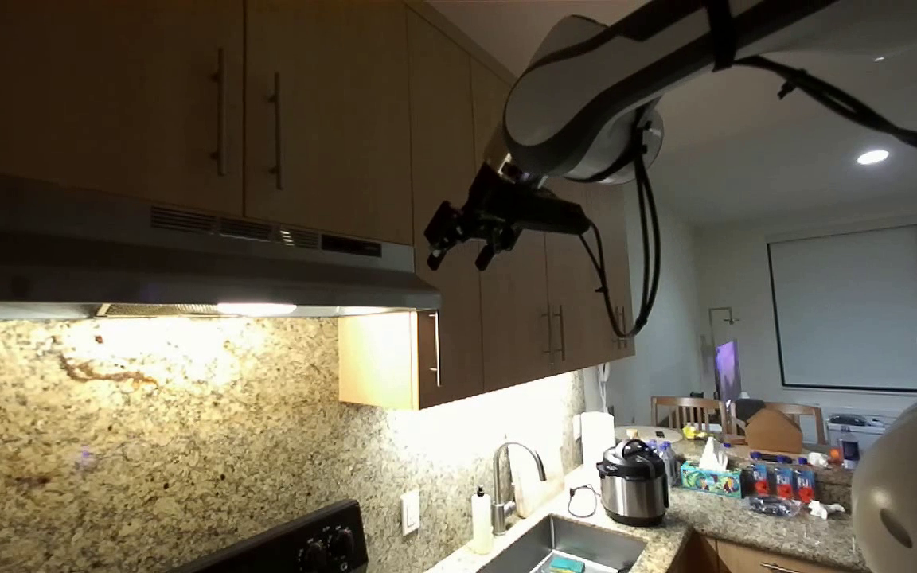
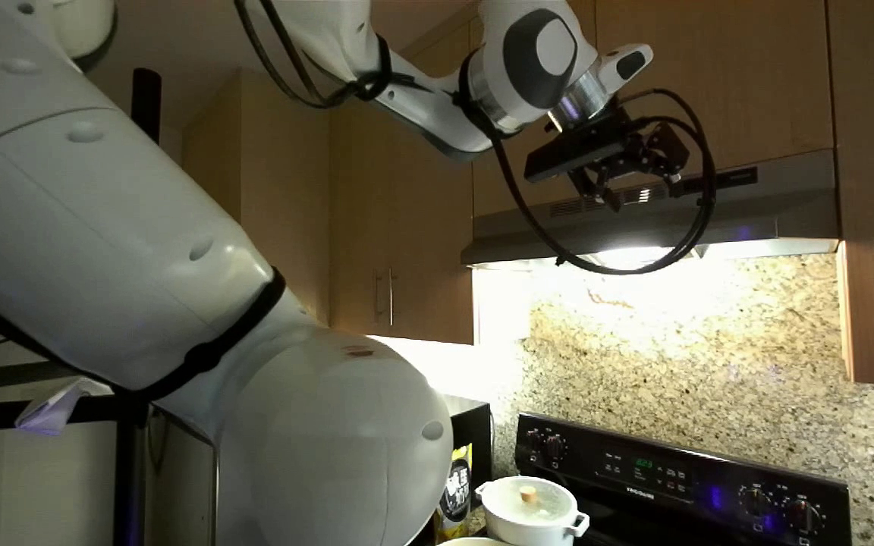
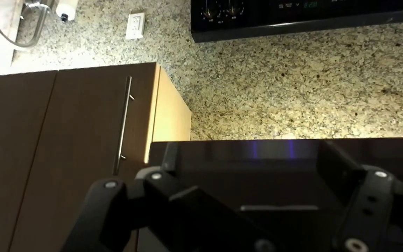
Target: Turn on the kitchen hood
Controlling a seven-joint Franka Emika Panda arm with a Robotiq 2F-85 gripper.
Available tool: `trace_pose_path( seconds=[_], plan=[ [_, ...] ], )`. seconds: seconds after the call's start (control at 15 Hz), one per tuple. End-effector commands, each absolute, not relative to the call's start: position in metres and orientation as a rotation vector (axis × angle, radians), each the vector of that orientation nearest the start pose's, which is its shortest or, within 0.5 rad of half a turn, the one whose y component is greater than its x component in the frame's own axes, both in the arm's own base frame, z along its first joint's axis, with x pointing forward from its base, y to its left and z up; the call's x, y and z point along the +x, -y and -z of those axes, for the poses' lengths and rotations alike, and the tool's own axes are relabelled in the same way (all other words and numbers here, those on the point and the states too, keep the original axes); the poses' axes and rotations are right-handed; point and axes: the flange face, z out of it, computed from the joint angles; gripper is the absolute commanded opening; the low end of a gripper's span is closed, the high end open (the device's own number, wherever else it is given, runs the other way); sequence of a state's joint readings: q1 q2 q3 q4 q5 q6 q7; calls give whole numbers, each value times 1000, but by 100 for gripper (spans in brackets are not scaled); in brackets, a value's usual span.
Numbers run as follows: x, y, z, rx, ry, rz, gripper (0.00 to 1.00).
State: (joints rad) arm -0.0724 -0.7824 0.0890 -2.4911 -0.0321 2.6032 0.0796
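Note:
The kitchen hood is a wide dark grey metal range hood under wooden cabinets, with warm light glowing below it. It shows in both exterior views (image 1: 188, 267) (image 2: 793, 205) and as a dark band in the wrist view (image 3: 222, 152). Its upper front has vent slots and a dark control strip (image 1: 351, 245), also in an exterior view (image 2: 737, 177); the buttons are too small to make out. My gripper (image 1: 459, 260) is open and empty, in front of the hood's upper front and apart from it. Its fingers are wide apart in the wrist view (image 3: 251, 157); an exterior view also shows it (image 2: 643, 194).
Wooden cabinets (image 1: 331, 119) stand above and beside the hood, with bar handles (image 1: 436, 350). A cable loop (image 2: 699, 220) hangs from my wrist in front of the hood. Below are a black stove panel (image 2: 634, 478), a white pot (image 2: 532, 512) and a sink faucet (image 1: 498, 485).

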Motion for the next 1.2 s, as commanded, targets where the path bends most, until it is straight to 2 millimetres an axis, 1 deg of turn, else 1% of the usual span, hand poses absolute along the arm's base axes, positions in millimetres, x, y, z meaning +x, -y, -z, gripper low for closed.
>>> trace_pose_path(
  seconds=[0.0,0.13,0.33,0.53,0.67,0.8,0.87,1.0,1.13],
  plan=[
    [397,-20,-654,-2850,15,1482,100],
    [407,-11,-671,-2824,54,1535,100],
    [422,9,-701,-2793,133,1595,100],
    [440,17,-726,-2752,250,1644,100],
    [454,14,-729,-2742,350,1601,100],
    [458,7,-720,-2733,467,1525,100],
    [450,11,-723,-2743,345,1578,100],
    [458,6,-717,-2740,409,1539,100],
    [459,5,-716,-2739,418,1534,100]
  ],
)
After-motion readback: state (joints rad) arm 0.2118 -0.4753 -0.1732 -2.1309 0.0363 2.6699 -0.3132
